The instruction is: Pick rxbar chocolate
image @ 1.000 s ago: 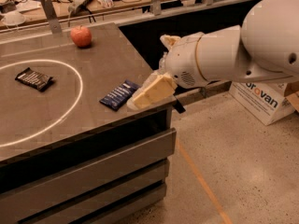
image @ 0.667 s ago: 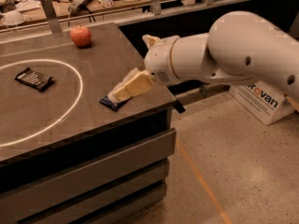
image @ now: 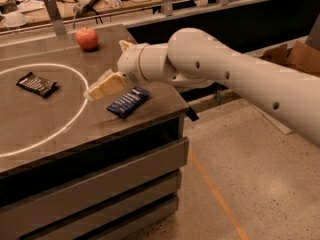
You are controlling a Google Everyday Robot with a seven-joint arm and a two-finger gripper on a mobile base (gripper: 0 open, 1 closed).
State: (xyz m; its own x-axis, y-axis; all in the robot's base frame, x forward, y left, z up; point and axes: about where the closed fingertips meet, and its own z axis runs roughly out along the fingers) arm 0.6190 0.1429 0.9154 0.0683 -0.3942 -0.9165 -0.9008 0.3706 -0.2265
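Note:
The rxbar chocolate (image: 37,84), a flat black bar with white lettering, lies on the table (image: 45,124) at the left, inside a white circle line. My gripper (image: 95,92) hangs over the table's middle, well right of the black bar and just left of a dark blue wrapped bar (image: 128,102). It holds nothing that I can see. The white arm reaches in from the right.
A red apple (image: 87,38) sits at the table's far edge. The table's right edge drops to drawers and a concrete floor. A cardboard box (image: 295,59) stands at the far right. A cluttered desk runs along the back.
The arm has swung left over the table. The gripper has passed from the table's right edge, across the dark blue bar, toward the circle.

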